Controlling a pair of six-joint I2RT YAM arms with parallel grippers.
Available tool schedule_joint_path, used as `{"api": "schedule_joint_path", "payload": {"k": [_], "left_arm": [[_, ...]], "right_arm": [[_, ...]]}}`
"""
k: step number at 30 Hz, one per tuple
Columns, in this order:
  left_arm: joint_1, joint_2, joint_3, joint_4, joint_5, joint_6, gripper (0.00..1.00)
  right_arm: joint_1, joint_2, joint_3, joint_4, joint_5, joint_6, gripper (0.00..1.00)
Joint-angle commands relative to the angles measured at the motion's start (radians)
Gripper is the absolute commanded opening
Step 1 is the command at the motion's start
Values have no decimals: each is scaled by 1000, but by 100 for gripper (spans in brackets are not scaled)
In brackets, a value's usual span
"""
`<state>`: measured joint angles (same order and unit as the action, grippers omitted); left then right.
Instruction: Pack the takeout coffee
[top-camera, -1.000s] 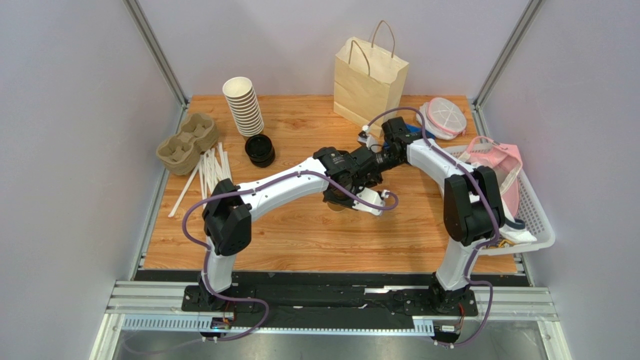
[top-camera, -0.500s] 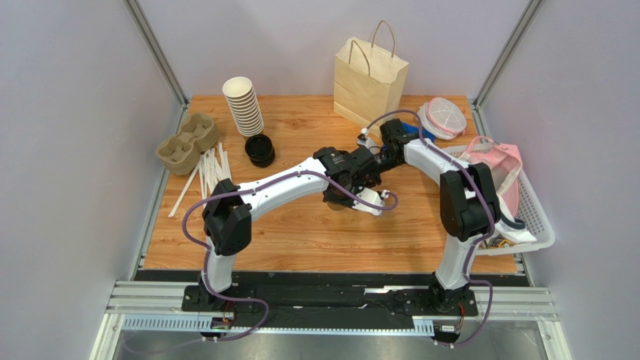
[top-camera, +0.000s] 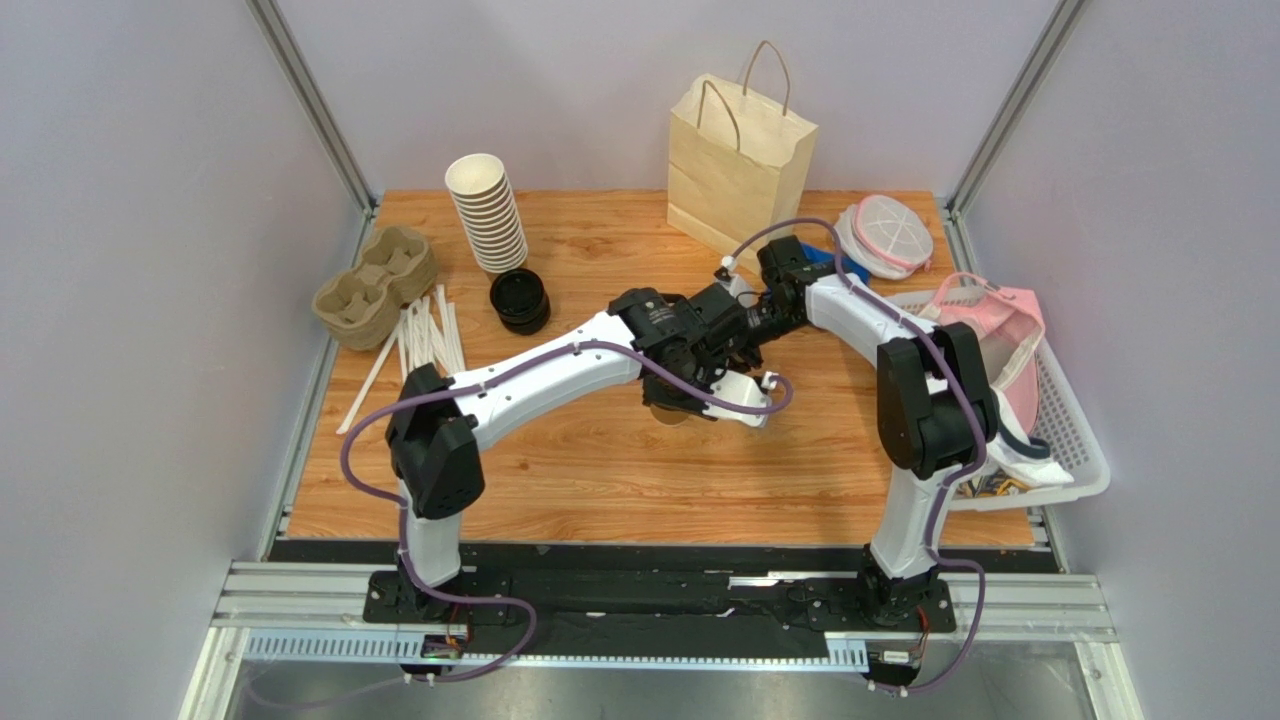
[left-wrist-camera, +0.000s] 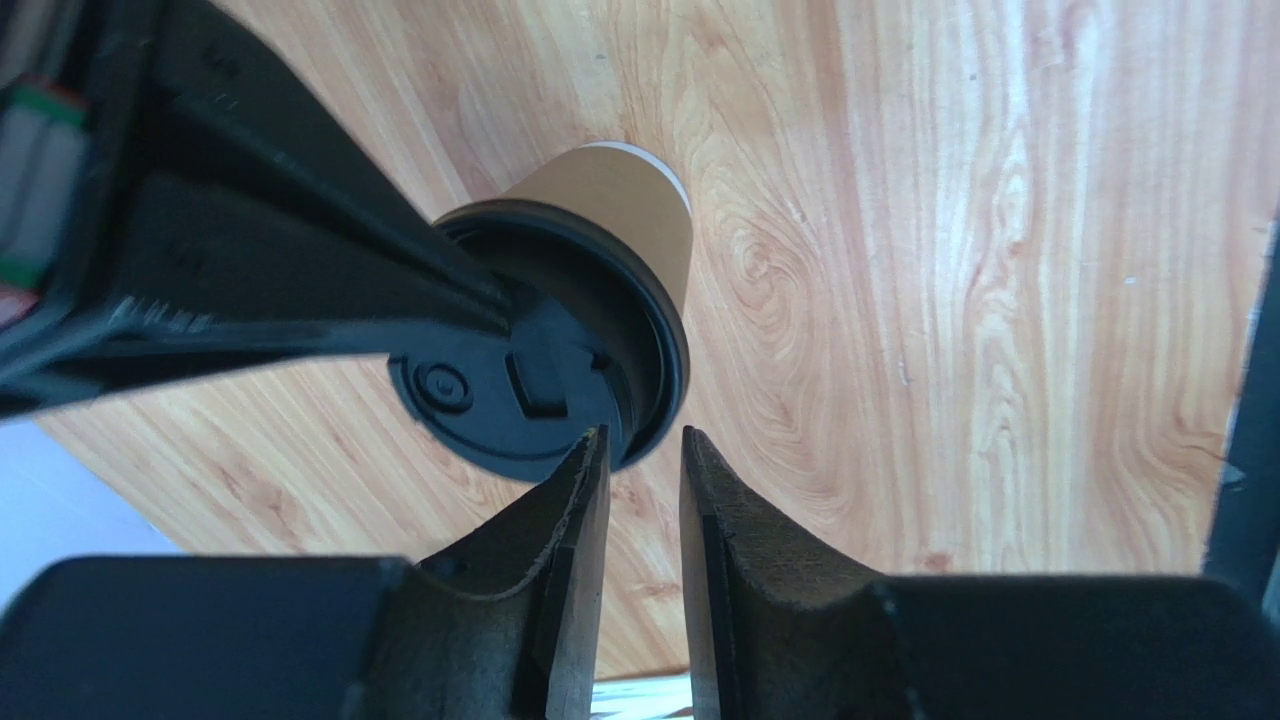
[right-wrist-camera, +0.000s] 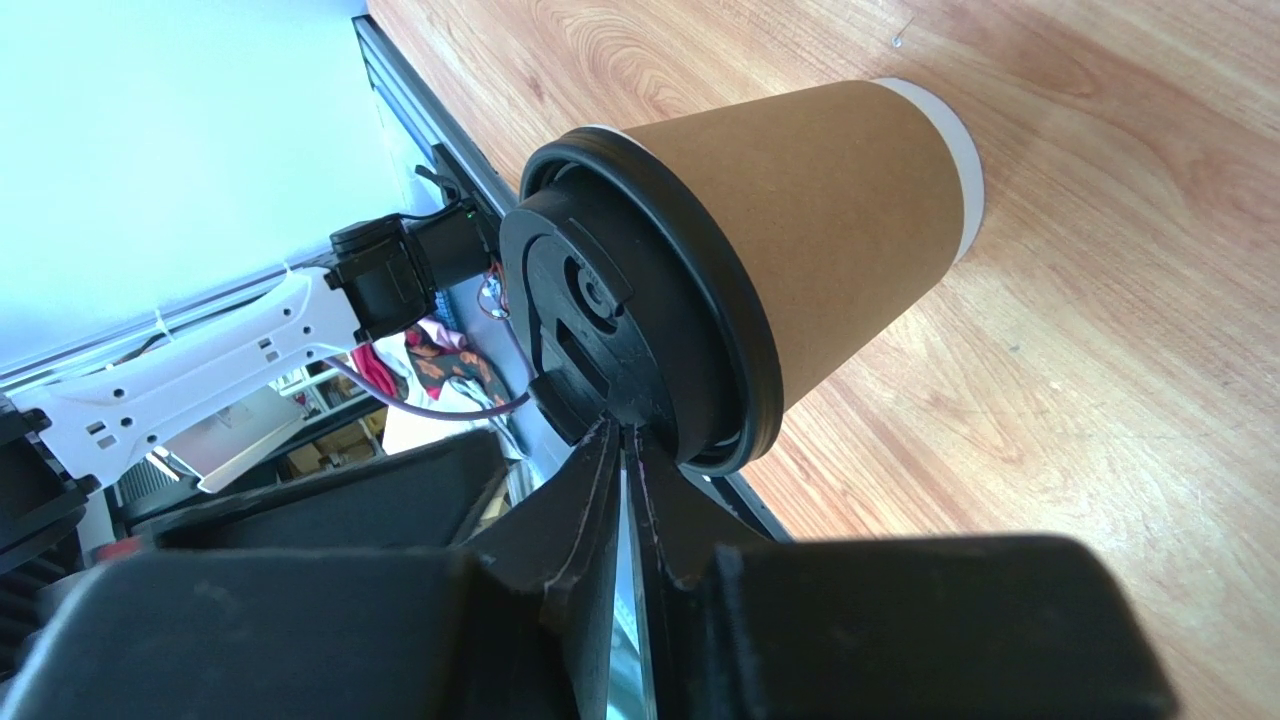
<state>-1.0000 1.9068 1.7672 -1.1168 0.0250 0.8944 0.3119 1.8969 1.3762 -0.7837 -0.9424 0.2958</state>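
— What's changed?
— The left arm's elbow has swung outward. The left gripper (left-wrist-camera: 643, 438) has parted narrowly, with the lid (left-wrist-camera: 481, 428) edge at its tips, gripping nothing.
— And the coffee cup (right-wrist-camera: 812, 225)?
— It's mid-table, upright, with the right gripper's shut tips against the lid.
— Risk?
— The lid could pop off before the cup reaches the paper bag (top-camera: 739, 150).

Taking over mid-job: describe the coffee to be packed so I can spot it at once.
On the wooden table, look at the middle, where the left gripper and right gripper meet in front of the paper bag. The takeout coffee is there: one brown paper cup wearing a black lid, unlike the lidless cup stack and the loose black lids at back left.
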Motion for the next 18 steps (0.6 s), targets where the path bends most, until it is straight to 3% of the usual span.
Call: {"api": "schedule_joint_path", "payload": {"k": [1, 8, 12, 13, 15, 16, 18], "left_arm": [[-3, -123, 40, -32, 73, -43, 33], [72, -276, -35, 55, 219, -199, 34], [243, -318, -104, 190, 496, -513, 31], [320, -328, -126, 230, 629, -664, 30], [412, -333, -207, 375, 754, -831, 30], [434, -339, -237, 435, 859, -989, 30], [463, -348, -326, 599, 915, -1109, 30]], "right_arm": [[4, 34, 27, -8, 79, -29, 14], [4, 30, 34, -15, 71, -34, 14], [6, 27, 34, -17, 73, -35, 14], [6, 27, 34, -17, 73, -37, 14], [7, 27, 35, -17, 73, -37, 13], [7, 25, 37, -19, 74, -37, 13], [9, 24, 38, -22, 74, -38, 13]]}}
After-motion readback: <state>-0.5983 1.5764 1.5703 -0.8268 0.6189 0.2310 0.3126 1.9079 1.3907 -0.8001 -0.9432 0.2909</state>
